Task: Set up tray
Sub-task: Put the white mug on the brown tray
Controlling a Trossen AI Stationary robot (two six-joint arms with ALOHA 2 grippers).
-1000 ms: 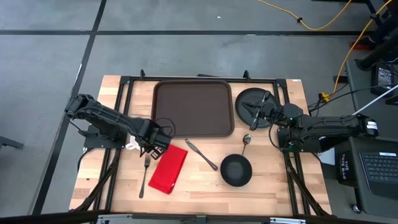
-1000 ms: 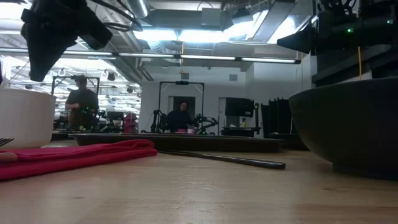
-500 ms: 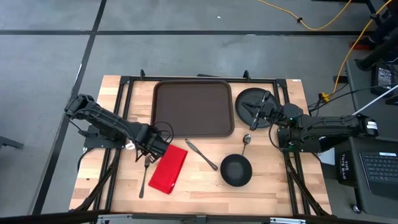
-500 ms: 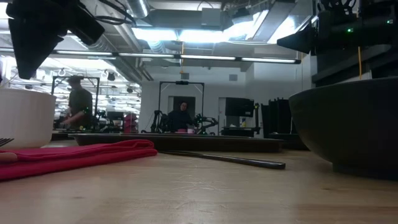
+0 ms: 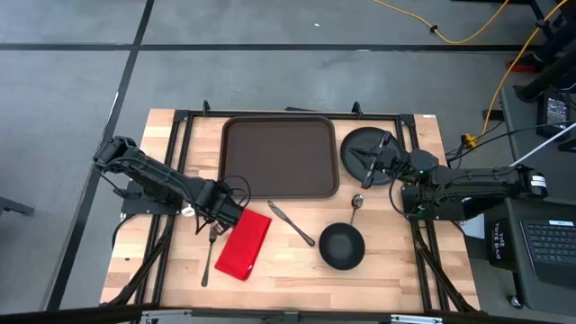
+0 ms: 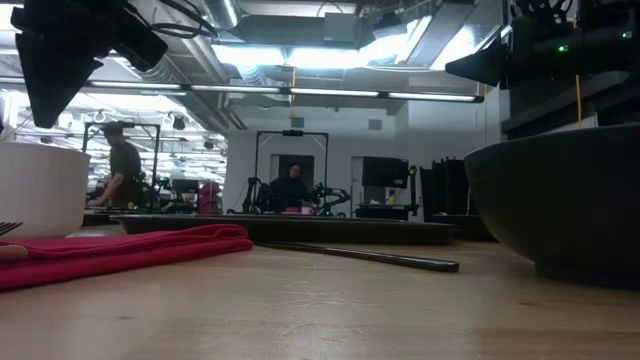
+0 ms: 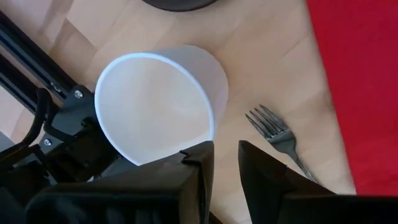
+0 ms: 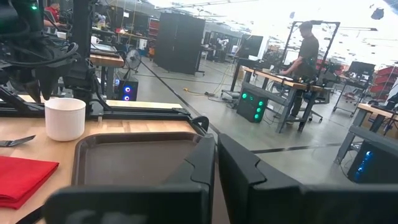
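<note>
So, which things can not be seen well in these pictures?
- White cup, high view: mostly hidden under the left tool.
- Black plate, high view: partly covered by the right tool.
- Black bowl, low view: cut off by the right edge.
- Fork, low view: only the tines show at the left edge.

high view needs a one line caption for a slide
Wooden table with empty tray, plate, bowl, napkin and cutlery, an arm at each side.
</note>
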